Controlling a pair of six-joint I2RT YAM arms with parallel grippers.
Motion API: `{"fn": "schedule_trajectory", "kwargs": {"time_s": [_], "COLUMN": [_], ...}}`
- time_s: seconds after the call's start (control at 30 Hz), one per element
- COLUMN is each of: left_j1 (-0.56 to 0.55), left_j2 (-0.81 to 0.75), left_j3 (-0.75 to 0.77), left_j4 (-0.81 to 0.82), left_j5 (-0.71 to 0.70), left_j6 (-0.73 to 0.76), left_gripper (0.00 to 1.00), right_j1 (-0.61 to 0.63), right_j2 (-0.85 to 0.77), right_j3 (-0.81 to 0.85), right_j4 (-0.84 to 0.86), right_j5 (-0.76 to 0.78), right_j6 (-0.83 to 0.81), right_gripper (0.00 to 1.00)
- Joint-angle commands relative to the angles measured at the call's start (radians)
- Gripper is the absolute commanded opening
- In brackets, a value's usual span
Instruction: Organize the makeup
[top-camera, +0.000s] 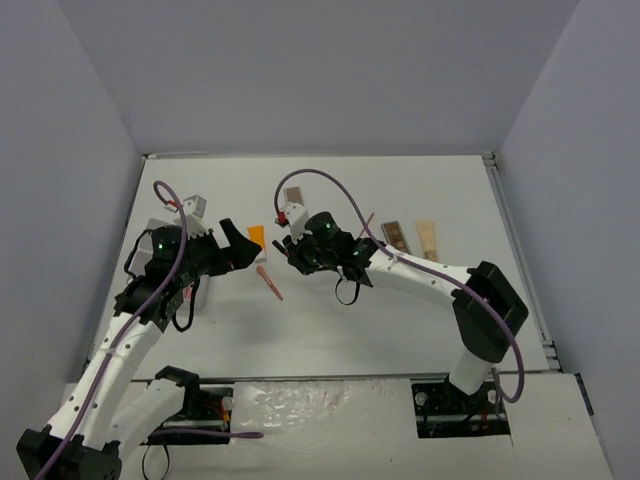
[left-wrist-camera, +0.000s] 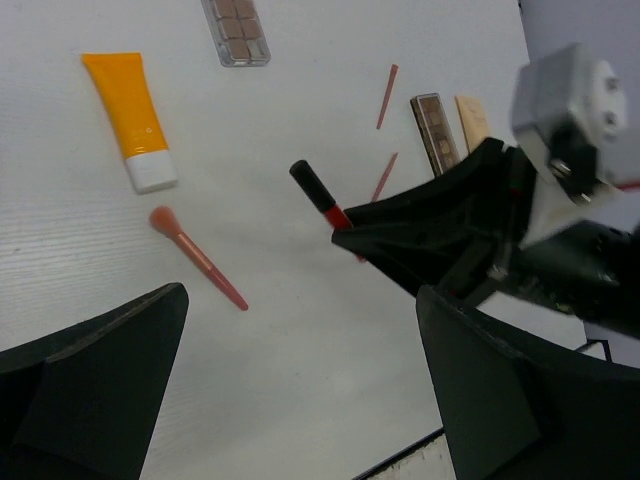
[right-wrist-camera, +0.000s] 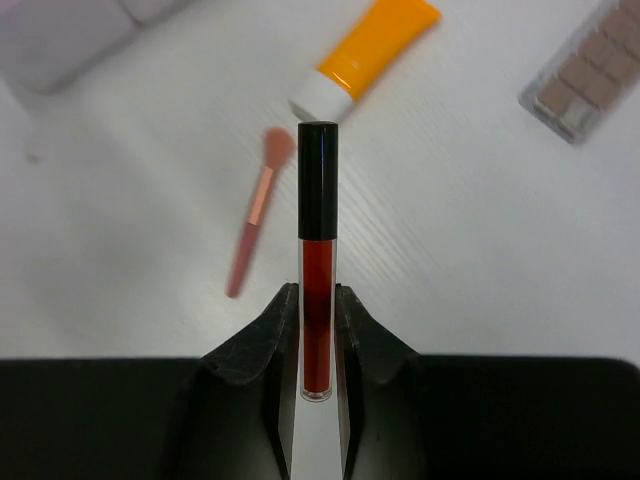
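- Dark-red liquid lip tube with a black cap (right-wrist-camera: 317, 250): clamped at its lower half, cap pointing away from the wrist, raised above the middle of the tabletop (top-camera: 350, 330).
- Right arm's fingers (right-wrist-camera: 250, 360): closed tight on that tube, one on each side.
- Left arm's fingers (left-wrist-camera: 100, 380): spread wide with nothing between them, hovering just left of the held tube.
- Orange squeeze tube with a white cap (left-wrist-camera: 128, 110): lying flat, left of the held tube, cap toward the near side.
- Pink-bristled brush with a pink handle (left-wrist-camera: 197, 257): flat on the tabletop, just near of the orange tube's cap, not touching it.
- Brown rectangular eyeshadow palette (top-camera: 293, 195): far of centre, lying alone.
- Narrow dark palette (top-camera: 396, 237) and beige flat stick (top-camera: 428, 240): side by side at the right, close but apart.
- Two thin reddish sticks (left-wrist-camera: 387, 97): flat, between the held tube and the narrow palette.
- White translucent box (right-wrist-camera: 60, 40): far left, partly hidden under the left arm.
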Motion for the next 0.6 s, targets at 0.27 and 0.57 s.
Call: {"fn": "schedule_trajectory", "kwargs": {"time_s": [0.27,0.57], "left_j1": [-0.119,-0.193], "left_j2": [-0.005,-0.01], "left_j3": [0.13,0.108], "left_j4": [0.093,0.105], "left_j5": [-0.096,-0.143], "left_j6": [-0.123,-0.142], "left_gripper": [0.93,0.74], "right_j1": [0.219,0.254], "right_j2": [-0.273,-0.338], "right_j3": [-0.17,-0.238], "right_j4": [0.51,0.644], "right_j5": [0.082,0.159], "right_j6": [0.172,0.2], "right_gripper": [0.0,0.0]}}
